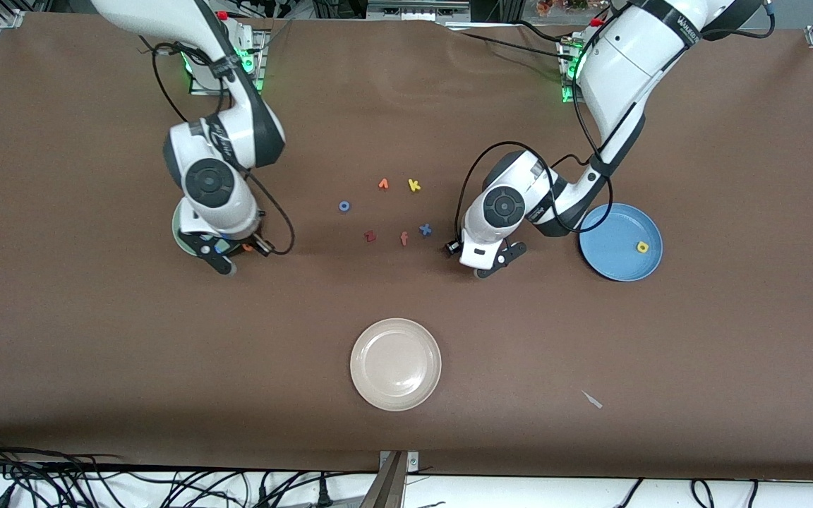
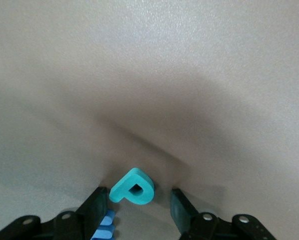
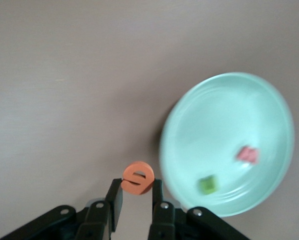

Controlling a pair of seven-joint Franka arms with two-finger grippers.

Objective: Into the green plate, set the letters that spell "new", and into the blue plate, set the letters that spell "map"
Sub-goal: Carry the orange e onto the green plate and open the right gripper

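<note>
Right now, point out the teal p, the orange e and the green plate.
teal p point(image 2: 133, 188): left wrist view, on its flat face beside the hole.
orange e point(image 3: 138, 177): right wrist view, on its upper curve.
green plate point(image 3: 224, 120): right wrist view, on its bare floor.

Even overhead light fills the front view, and the brown table point(image 1: 406, 106) shows only soft, short shadows under the arms. In the left wrist view a broad dark shadow spreads around the sharp teal "p" point(image 2: 133, 187). The green plate point(image 3: 227, 142) looks smeared and blurred.
</note>
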